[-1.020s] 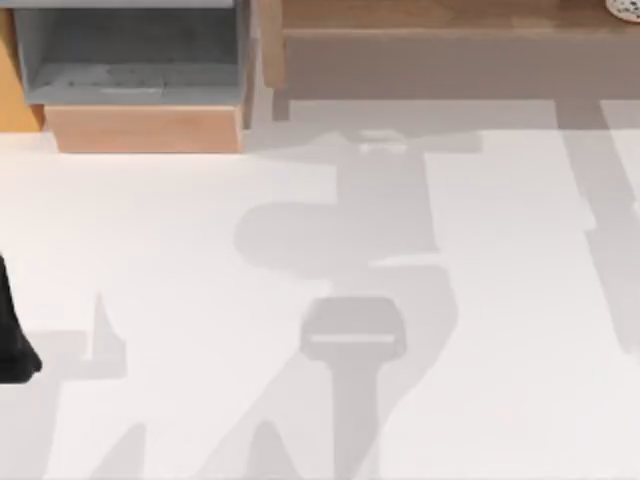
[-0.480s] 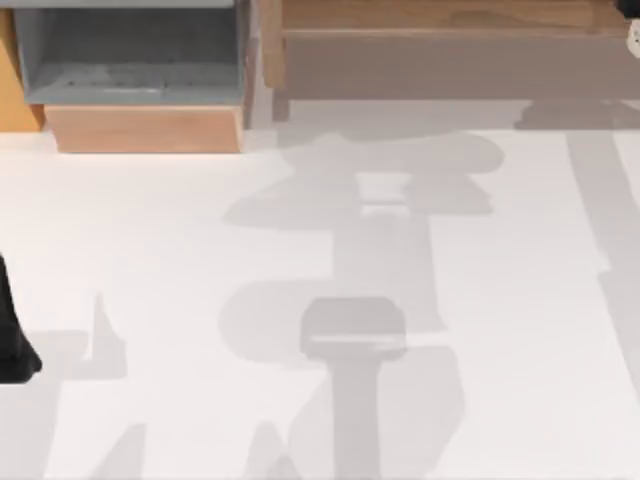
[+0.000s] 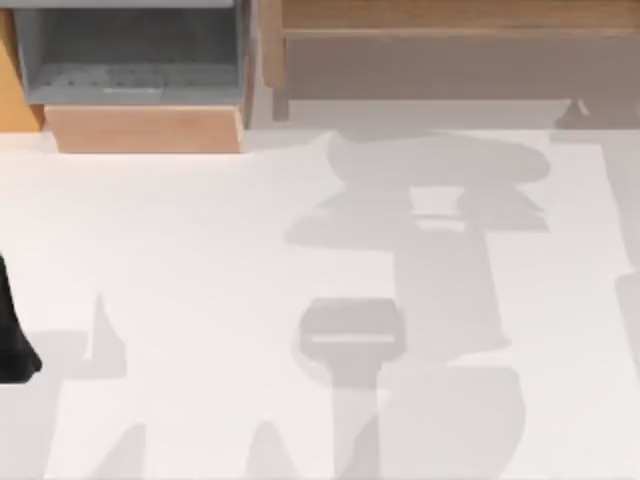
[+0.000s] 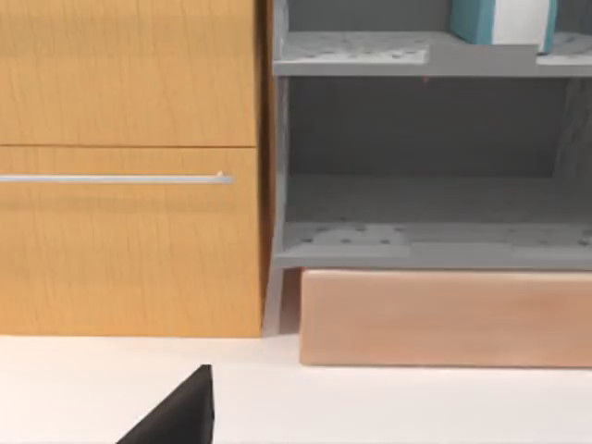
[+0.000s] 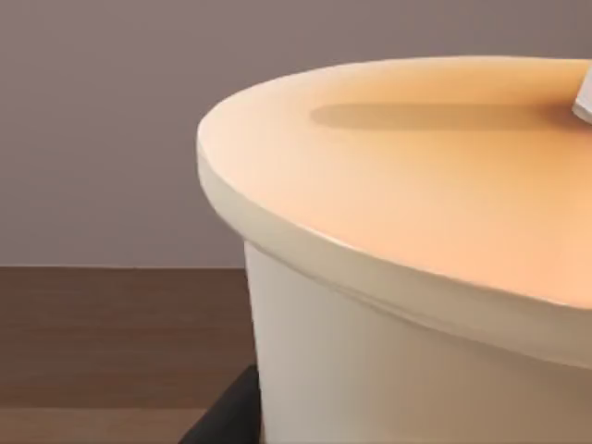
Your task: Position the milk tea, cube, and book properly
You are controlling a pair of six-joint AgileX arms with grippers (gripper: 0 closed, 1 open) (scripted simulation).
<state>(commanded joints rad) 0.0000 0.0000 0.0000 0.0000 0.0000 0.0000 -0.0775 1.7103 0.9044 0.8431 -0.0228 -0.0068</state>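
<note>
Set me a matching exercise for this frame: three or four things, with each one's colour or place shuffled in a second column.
Things:
1. cream-white milk tea cup with pale orange lid
2. teal and white book
3. pale wooden block
4. silver bar handle

Descriptions:
A. on the orange wooden cabinet front
B. under the grey shelf unit
C. on the upper grey shelf
D. close before the right wrist camera

Pairs: 1-D, 2-C, 3-B, 4-A

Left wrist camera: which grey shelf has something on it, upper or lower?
The upper shelf: a teal and white book stands on it. The lower shelf beneath it is bare.
</note>
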